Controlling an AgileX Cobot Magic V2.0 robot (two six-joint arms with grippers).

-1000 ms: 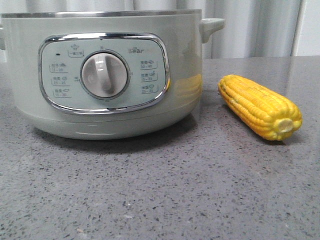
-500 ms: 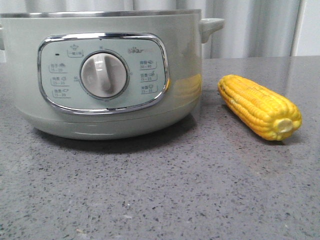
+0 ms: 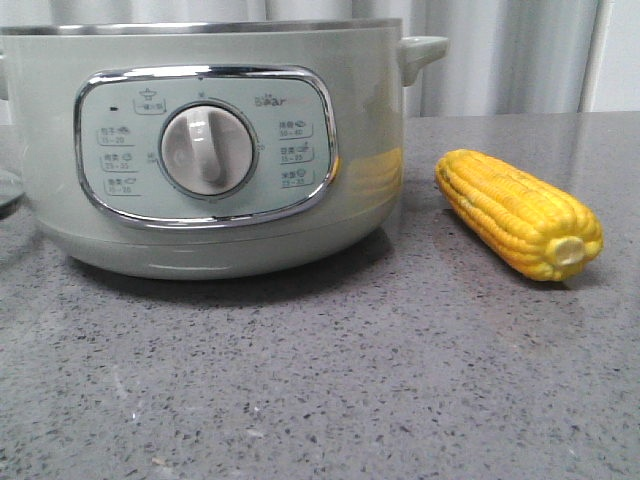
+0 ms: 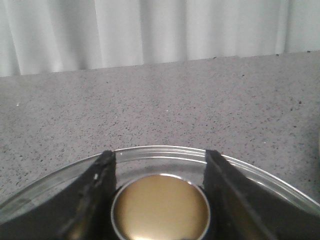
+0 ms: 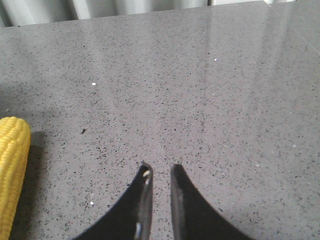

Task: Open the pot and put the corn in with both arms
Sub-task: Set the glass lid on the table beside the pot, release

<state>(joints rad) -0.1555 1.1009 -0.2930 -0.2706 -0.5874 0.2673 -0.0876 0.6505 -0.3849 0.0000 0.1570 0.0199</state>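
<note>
The pale sage-green pot (image 3: 220,150) stands at the left of the front view, its steel rim bare on top. The yellow corn (image 3: 518,212) lies on the counter to its right, stub end toward me; it also shows in the right wrist view (image 5: 12,170). My left gripper (image 4: 159,152) is shut on the brass knob (image 4: 160,207) of a glass lid (image 4: 165,148), held over the counter. A sliver of that lid (image 3: 6,190) shows left of the pot. My right gripper (image 5: 160,165) is empty, its jaws nearly together, over bare counter beside the corn.
The grey speckled counter (image 3: 330,380) runs under everything. Pale curtains (image 3: 500,50) hang behind it. The pot's side handle (image 3: 420,52) sticks out toward the corn.
A sliver of the glass lid has come into the front view at the far left beside the pot. The pot has not moved. The corn has not moved.
</note>
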